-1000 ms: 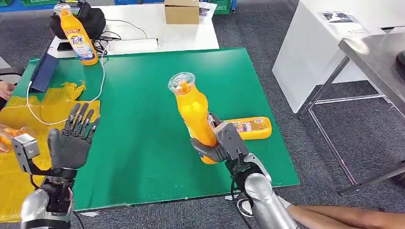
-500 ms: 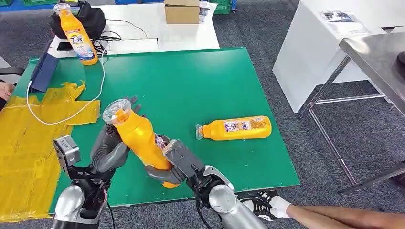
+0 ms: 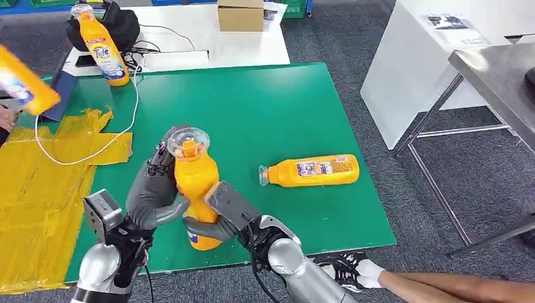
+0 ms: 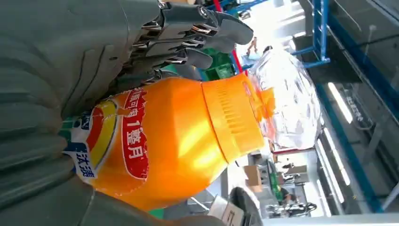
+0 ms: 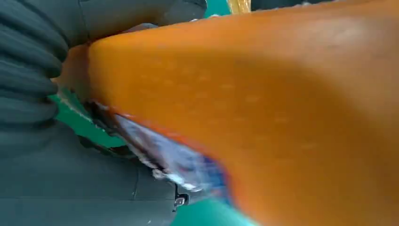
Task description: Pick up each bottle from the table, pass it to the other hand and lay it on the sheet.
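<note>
Glossy orange plastic bottle (image 3: 195,189) with a clear crinkly cap, matt green table (image 3: 265,120), wrinkled yellow sheet (image 3: 31,189), brushed-metal arms.

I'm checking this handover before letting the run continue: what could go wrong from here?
1. Both hands grip the upright bottle at once, the left hand high, the right hand low. If the right lets go before the left grip is firm, the bottle may drop onto the green table.
2. Swinging it toward the yellow sheet could snag the white cable lying across it.
</note>
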Tool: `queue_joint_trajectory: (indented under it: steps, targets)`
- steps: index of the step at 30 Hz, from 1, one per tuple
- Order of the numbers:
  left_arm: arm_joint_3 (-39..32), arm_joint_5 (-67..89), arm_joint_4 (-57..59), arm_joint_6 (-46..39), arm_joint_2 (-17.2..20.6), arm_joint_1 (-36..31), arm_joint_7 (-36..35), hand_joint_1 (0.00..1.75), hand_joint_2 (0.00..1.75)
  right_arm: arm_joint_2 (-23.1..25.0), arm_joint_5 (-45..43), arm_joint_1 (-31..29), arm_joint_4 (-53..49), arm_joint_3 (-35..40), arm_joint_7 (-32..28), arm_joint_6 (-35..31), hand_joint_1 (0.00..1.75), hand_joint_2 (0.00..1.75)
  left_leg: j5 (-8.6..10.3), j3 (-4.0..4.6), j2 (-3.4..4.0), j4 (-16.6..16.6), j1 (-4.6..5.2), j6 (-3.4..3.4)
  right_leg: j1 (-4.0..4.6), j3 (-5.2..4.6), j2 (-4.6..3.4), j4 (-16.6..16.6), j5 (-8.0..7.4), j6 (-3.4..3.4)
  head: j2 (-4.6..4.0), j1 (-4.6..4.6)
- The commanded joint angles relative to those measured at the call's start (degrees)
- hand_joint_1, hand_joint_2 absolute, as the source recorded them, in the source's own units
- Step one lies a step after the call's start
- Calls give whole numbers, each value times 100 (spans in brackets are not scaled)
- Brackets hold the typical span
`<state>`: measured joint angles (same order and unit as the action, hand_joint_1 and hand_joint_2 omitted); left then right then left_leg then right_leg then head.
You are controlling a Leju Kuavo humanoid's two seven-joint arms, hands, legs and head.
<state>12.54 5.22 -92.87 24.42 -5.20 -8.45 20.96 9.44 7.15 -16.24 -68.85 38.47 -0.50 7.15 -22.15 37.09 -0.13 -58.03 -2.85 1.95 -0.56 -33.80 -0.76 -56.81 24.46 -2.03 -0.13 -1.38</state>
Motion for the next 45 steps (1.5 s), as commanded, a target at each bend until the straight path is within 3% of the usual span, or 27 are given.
queue_joint_trajectory:
  steps: [1, 17, 23, 24, 45]
  targets:
    - [783, 164, 273, 100, 297, -180, 77, 175, 175, -66, -16, -482, 499, 512, 102, 41, 175, 175, -3, -23, 4, 10, 12, -29, -6, 20, 6, 4, 5, 4, 0, 0]
    - [860, 344, 624, 205, 410, -390, 73, 175, 175, -65, -19, -546, 701, 601, 115, 52, 175, 175, -1, -30, 1, 17, 15, -36, -8, 25, 10, 8, 5, 6, 0, 0]
    - [1126, 750, 806, 208, 704, -701, 76, 175, 175, -99, -80, -619, 1053, 702, 180, 306, 175, 175, 1, -25, -2, 16, 13, -32, -6, 22, 11, 8, 4, 6, 0, 0]
    - [1155, 865, 867, 177, 769, -782, 98, 3, 175, -120, -73, -661, 1161, 753, 197, 364, 175, 175, 2, -29, -5, 19, 14, -35, -7, 27, 16, 10, 4, 6, 0, 0]
    - [1146, 818, 1458, 497, 982, -1081, 165, 0, 175, -73, 167, -935, 1693, 1238, 193, 683, 175, 175, 1, -10, -3, 6, 8, -23, -4, 7, 9, 0, 4, 3, 0, -2]
